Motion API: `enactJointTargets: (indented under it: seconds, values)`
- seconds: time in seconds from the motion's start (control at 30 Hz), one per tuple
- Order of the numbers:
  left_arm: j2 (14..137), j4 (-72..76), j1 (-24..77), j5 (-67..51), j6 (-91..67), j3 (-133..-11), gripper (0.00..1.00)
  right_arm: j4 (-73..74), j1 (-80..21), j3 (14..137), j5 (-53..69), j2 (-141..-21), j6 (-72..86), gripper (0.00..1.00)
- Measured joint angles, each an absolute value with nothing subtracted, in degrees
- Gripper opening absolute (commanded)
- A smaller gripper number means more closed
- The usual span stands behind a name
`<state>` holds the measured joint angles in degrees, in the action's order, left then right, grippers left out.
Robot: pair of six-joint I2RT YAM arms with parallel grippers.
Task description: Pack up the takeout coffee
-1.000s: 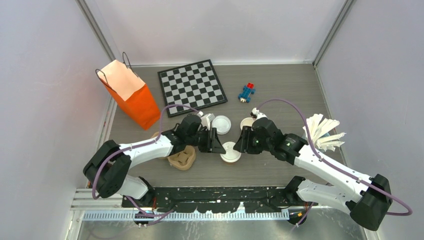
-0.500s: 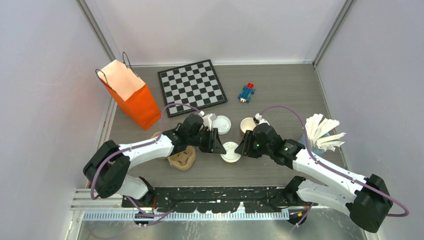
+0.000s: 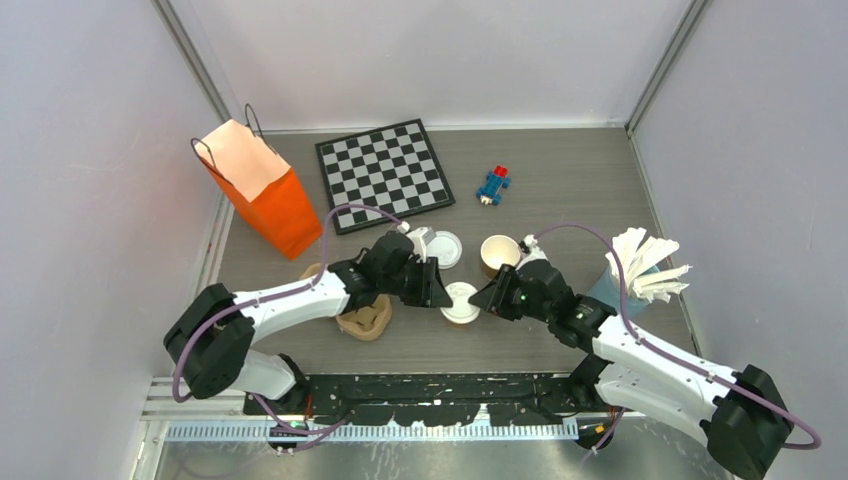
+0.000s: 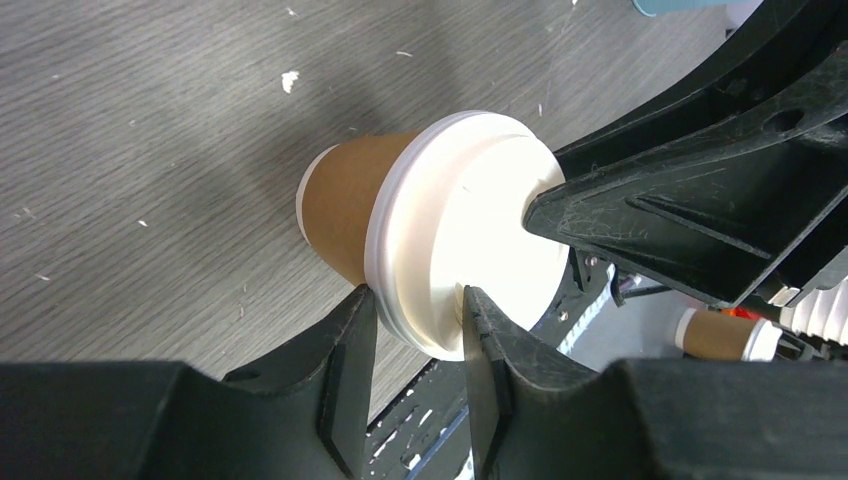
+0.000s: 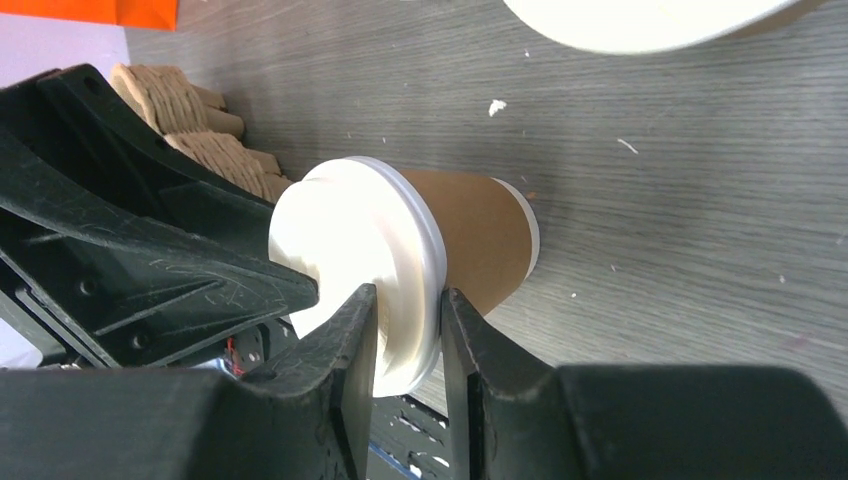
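Note:
A takeout coffee cup (image 3: 461, 303) of brown kraft paper with a white lid stands on the table between my two grippers. In the left wrist view its lid (image 4: 465, 245) is pinched at the rim by my left gripper (image 4: 418, 312), which is shut on it. In the right wrist view my right gripper (image 5: 408, 318) is shut on the opposite rim of the same lid (image 5: 360, 270). From above, the left gripper (image 3: 441, 291) and right gripper (image 3: 479, 300) meet at this cup. A loose white lid (image 3: 443, 249) and a lidless kraft cup (image 3: 499, 252) are just behind.
A tan pulp cup tray (image 3: 362, 318) lies left of the cup, under my left arm. An orange paper bag (image 3: 262, 190) stands at the back left, next to a chessboard (image 3: 385, 175). A small blue toy (image 3: 493, 185) and a blue tumbler with napkins (image 3: 640, 265) are on the right.
My right gripper has come down and closed on the lidded cup's rim, uncovering more of the lidless cup behind it. My left gripper has shifted only slightly.

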<state>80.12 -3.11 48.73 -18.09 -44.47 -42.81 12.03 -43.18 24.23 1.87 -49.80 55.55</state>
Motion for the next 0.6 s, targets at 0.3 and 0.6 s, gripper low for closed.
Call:
enactJointTargets:
  seconds: [0.3,0.6]
  values:
    - [79.2,-4.75,51.4,-9.39,-46.11,-42.65,0.34,0.71,-42.37,19.25,2.28,-50.81,57.89,0.29]
    - [77.06,-0.64,54.65,-2.39,-49.36,-39.24,0.34,-2.44,-42.37,18.2,0.93,-51.55,58.63,0.31]
